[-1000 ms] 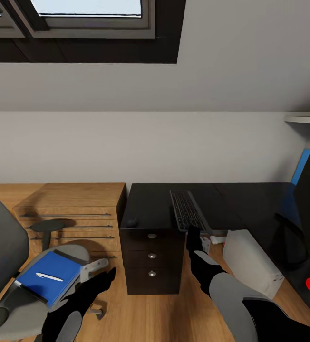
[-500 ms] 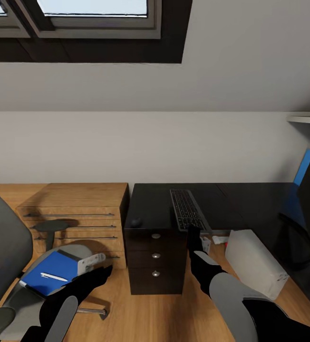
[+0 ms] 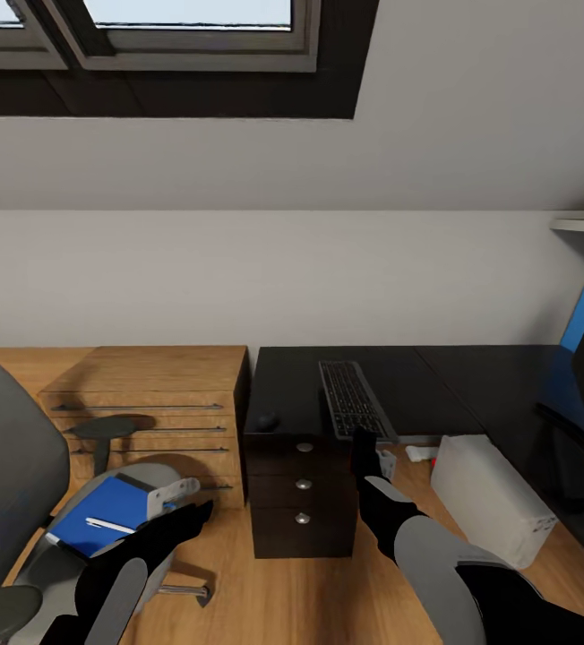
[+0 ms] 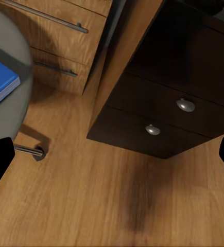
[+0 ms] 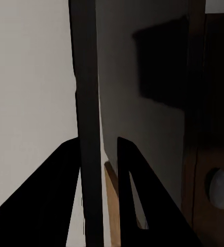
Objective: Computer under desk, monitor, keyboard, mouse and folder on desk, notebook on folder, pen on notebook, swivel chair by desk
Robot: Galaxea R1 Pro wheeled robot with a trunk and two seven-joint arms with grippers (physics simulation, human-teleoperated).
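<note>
Black keyboard overhanging desk edge, right end effector clamped.

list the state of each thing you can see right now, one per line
keyboard: held just above the desk, near end overhanging the front edge, right gripper closed on that edge
mouse: on the desk, above the drawers
drawers: all three shut
folder: flat on the swivel chair seat
pen: lying on the folder
computer: on the floor by the desk
left gripper: open, empty, over the floor
</note>
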